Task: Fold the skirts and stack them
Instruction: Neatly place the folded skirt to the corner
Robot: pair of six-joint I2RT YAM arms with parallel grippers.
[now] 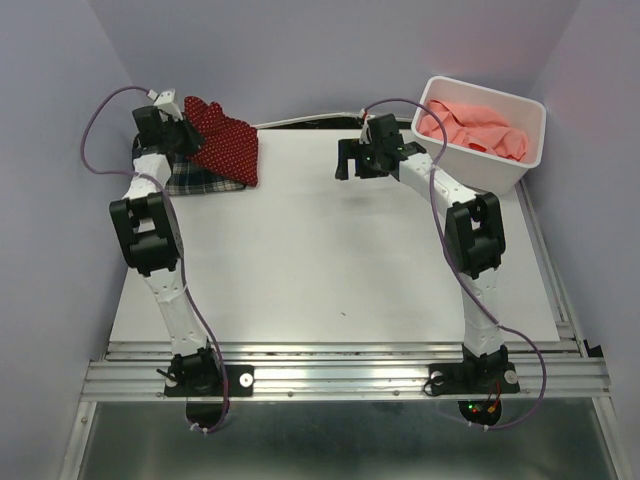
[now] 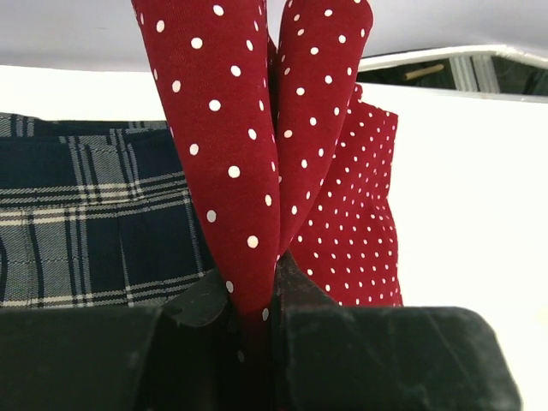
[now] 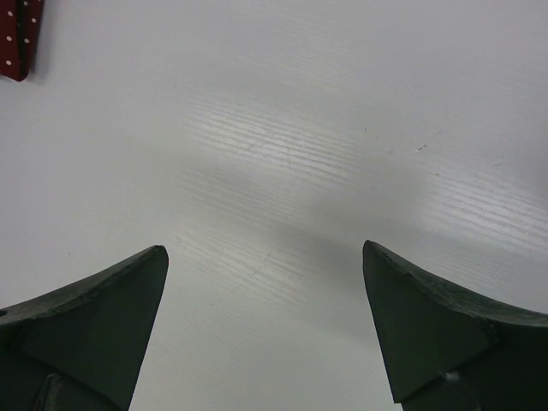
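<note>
Left fingers [image 2: 205, 301] tight on the red dotted skirt [image 2: 224, 128] just beside the plaid skirt [image 2: 86, 214]; right fingers [image 3: 103, 317] wide apart.

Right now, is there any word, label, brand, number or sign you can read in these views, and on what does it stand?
None: no readable text in any view.
The dotted red skirt, plaid skirt, pink skirt, white bin and table carry only patterns or plain surfaces.

Upper skirt [image 1: 225, 145] overlaps lower skirt [image 1: 200, 183] far left on table [image 1: 330, 260]; 3rd skirt [image 1: 475, 128] seemingly in bin [image 1: 485, 168], right.
</note>
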